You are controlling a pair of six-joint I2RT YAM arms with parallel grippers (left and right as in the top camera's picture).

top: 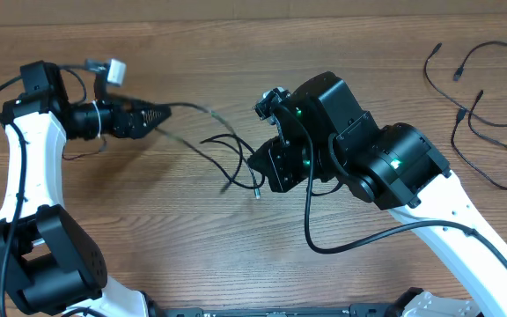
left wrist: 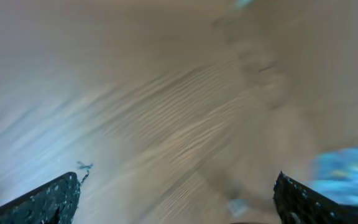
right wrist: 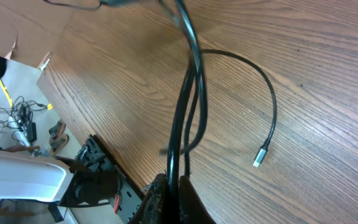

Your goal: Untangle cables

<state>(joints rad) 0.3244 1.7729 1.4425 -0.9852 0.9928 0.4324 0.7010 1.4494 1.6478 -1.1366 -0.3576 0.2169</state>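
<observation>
Thin black cables (top: 227, 145) hang tangled above the middle of the wooden table, with one silver-tipped plug (top: 258, 193) at their near side. My right gripper (top: 255, 164) is shut on two strands of this bundle. In the right wrist view the gripper (right wrist: 178, 183) pinches the cables (right wrist: 188, 81), which run straight up from it, and a loop ends in the silver plug (right wrist: 261, 155). My left gripper (top: 158, 114) is open to the left of the tangle, with a strand passing close by its tip. The blurred left wrist view shows the left gripper (left wrist: 176, 180) spread wide with only table between its fingers.
More loose black cables (top: 478, 110) lie apart at the far right of the table. The table edge (right wrist: 104, 134) shows in the right wrist view, with an arm base and floor clutter beyond it. A camera sits above the left wrist.
</observation>
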